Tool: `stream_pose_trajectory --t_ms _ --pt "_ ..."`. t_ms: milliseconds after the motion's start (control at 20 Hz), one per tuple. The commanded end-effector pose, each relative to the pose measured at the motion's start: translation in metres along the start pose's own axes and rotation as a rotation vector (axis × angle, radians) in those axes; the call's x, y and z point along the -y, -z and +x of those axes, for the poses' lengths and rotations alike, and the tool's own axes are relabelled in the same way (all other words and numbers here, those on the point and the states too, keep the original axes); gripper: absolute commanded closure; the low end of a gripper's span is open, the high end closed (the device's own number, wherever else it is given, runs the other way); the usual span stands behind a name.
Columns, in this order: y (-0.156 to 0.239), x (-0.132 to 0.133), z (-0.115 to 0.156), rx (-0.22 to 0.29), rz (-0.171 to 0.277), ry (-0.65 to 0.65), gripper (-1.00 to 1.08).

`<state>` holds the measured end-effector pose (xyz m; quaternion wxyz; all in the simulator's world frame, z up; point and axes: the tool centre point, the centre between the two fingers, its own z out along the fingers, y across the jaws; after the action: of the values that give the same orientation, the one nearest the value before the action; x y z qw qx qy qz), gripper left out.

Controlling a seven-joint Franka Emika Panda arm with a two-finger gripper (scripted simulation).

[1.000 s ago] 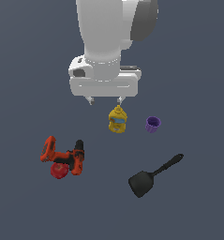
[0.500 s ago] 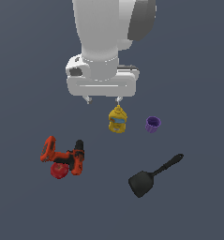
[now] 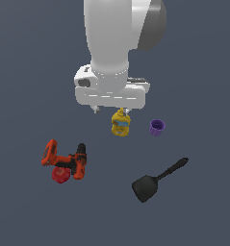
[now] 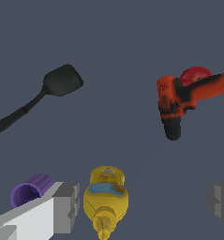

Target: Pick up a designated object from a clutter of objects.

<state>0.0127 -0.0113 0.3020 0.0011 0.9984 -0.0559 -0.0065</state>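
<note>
Overhead, the gripper point(image 4: 141, 206) hung with jaws spread wide and empty above the yellow bottle point(image 3: 121, 123), well apart from the black spatula point(image 3: 155, 181), apparently still positioning.

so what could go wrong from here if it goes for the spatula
The open fingers hang above the yellow bottle, far from the black spatula, so a straight descent would likely hit the bottle. The spatula lies flat with a thin handle, so a grasp could slip. The purple cup could get knocked.
</note>
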Motion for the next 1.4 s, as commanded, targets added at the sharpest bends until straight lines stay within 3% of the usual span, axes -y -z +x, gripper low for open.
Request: stream_pose_trajectory --t_ms 0,1350 --pt "-0.006 0.008 0.007 0.0 -0.001 -0.034 -0.92" --pt "-0.123 0.141 0.082 -0.009 0.0 -0.528 -0.92"
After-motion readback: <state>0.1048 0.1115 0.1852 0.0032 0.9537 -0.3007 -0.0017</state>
